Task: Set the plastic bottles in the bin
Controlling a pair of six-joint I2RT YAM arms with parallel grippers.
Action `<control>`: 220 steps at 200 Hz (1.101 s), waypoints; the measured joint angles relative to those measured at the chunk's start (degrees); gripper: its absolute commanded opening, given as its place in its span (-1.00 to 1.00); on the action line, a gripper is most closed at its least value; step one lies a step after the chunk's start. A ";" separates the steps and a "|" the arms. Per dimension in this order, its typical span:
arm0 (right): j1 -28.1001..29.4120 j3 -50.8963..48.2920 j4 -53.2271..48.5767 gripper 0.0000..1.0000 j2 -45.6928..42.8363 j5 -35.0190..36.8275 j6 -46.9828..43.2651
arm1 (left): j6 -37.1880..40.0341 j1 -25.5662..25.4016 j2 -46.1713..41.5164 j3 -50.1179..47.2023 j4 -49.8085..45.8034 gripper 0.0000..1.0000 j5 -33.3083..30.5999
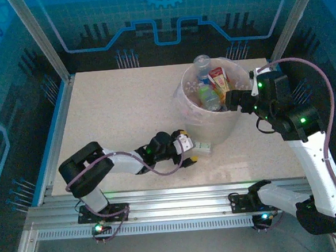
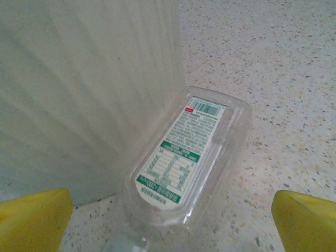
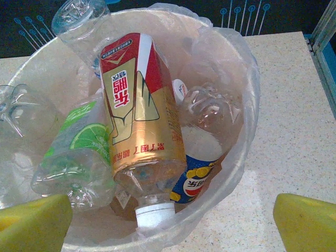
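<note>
looked down on a pale speckled table [image 1: 115, 118] inside a metal-framed cell. found the bin [image 1: 214, 131], round, translucent and bag-lined, toward the far right of it. saw several plastic bottles [image 1: 211, 85] heaped inside: a red and gold bottle [image 3: 142, 115] tipped neck down with a white cap, a lime-label bottle [image 3: 73, 152] against its left side, a blue-label bottle [image 3: 197, 181] under its right side, a crumpled clear bottle [image 3: 210, 110] behind that, and a clear bottle end [image 3: 79, 16] poking above the far rim. caught the right gripper [image 1: 231, 100] at the bin's right rim, looking down on the heap, yellow fingertips [image 3: 304, 220] spread wide and gripping nothing. found the left gripper [image 1: 191, 146] low over the table just in front of the bin, likewise spread wide with nothing clamped. between its yellow tips [image 2: 31, 220], saw one flat clear bottle [image 2: 184, 152] lying on the table, white and green label facing up, right beside the bin's ribbed wall; could not tell whether touching it.
</note>
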 measured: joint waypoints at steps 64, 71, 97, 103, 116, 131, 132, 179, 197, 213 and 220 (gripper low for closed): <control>-0.11 -0.02 0.00 0.99 0.35 0.15 0.02 | 1.09 0.00 5.11 4.52 -0.79 0.98 0.02; -0.11 -0.02 0.00 0.99 0.35 0.15 0.02 | 1.11 0.00 5.46 4.90 -1.11 0.98 0.02; -0.11 -0.37 0.04 0.99 0.31 0.13 0.02 | 1.29 0.00 7.10 6.88 -3.04 0.98 0.02; -0.11 -0.52 0.07 0.99 0.31 0.13 0.02 | 1.29 0.00 7.34 7.23 -3.48 0.98 0.04; -0.11 -0.68 0.04 0.99 0.31 0.13 0.02 | 1.27 -0.02 7.93 8.13 -4.63 0.98 0.04; -0.11 -0.79 0.07 0.99 0.31 0.13 0.02 | 1.27 -0.02 8.41 9.16 -6.16 0.98 0.07; -0.11 -0.79 0.07 0.99 0.31 0.13 0.02 | 1.27 0.00 8.44 9.22 -6.25 0.98 0.04; -0.39 -1.53 0.11 0.99 0.20 0.11 0.04 | 1.22 -0.02 8.81 10.47 -10.73 0.94 0.22; -0.50 -1.77 0.11 0.99 0.17 0.11 0.04 | 1.18 -0.20 8.90 10.47 -12.57 0.84 0.28; -0.50 -1.77 0.11 0.99 0.17 0.11 0.04 | 1.18 -0.61 8.94 10.47 -13.99 0.80 0.33; -0.50 -1.77 0.11 0.99 0.17 0.11 0.07 | 1.20 -0.87 8.94 10.47 -14.34 0.74 0.31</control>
